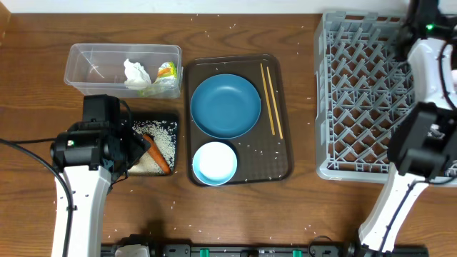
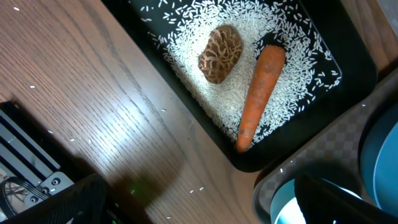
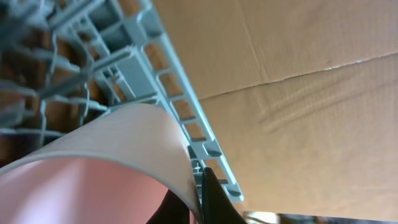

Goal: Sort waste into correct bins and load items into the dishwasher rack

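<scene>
Stray rice grains (image 1: 214,32) speckle the table (image 1: 28,86), so a little waste is arguably left outside the bins. The dishwasher rack (image 1: 364,100) on the right shows bare pegs wherever the overhead view reaches. Its far right corner is hidden by the right arm. On the brown serving tray (image 1: 282,168) the dark blue plate (image 1: 225,106), the pale bowl (image 1: 214,162) and the chopsticks (image 1: 271,100) wait unloaded, so most of the loading is not yet done.

Sorting looks nearly finished. The clear tub (image 1: 86,68) holds the tissue (image 1: 136,73) and the snack wrapper (image 1: 166,71). The black tray (image 2: 348,62) holds the carrot (image 2: 261,93), the brown lump (image 2: 221,54) and a bed of rice (image 2: 292,106).

The left tool (image 1: 134,148) hangs over the black tray with its jaws spread wide and nothing in them. The right tool (image 3: 208,199) is closed, seemingly pinching the rim of a white cup (image 3: 112,143) right by the rack's outer wall, though the close view makes that hard to confirm. I judge the cup is the first item going in. No light blue cup shows in any view.
</scene>
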Robot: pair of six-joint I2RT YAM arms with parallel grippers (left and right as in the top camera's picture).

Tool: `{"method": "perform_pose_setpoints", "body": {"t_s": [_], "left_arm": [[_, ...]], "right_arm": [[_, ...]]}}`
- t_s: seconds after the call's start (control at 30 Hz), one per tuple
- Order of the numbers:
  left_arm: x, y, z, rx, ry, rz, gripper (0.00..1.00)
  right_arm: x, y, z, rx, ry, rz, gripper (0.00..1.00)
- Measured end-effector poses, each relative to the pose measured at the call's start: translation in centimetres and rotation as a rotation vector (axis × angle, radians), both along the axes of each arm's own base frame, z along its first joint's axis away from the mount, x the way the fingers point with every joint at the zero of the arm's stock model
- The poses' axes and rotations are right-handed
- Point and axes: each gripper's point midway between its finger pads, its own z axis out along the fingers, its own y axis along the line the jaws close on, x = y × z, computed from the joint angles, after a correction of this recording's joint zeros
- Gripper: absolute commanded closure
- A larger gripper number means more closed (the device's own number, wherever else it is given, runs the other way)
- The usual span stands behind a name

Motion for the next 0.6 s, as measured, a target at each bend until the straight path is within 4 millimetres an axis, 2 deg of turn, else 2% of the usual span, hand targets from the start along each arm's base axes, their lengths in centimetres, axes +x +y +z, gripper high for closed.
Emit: {"method": "perform_pose_setpoints", "body": {"t_s": [0.1, 0.4, 0.6], "left_arm": [[0.0, 0.0, 0.0, 0.000, 0.000, 0.000, 0.02], [0.0, 0.0, 0.0, 0.000, 0.000, 0.000, 0.02], [0.0, 0.0, 0.0, 0.000, 0.000, 0.000, 0.02]], "right_arm": [[-0.2, -0.3, -1.2, -0.043, 0.073, -0.015, 0.99], [-0.7, -0.6, -1.4, -0.129, 0.165, -0.046, 0.99], [0.0, 0.7, -1.5, -0.148, 0.179, -0.024, 0.99]]}}
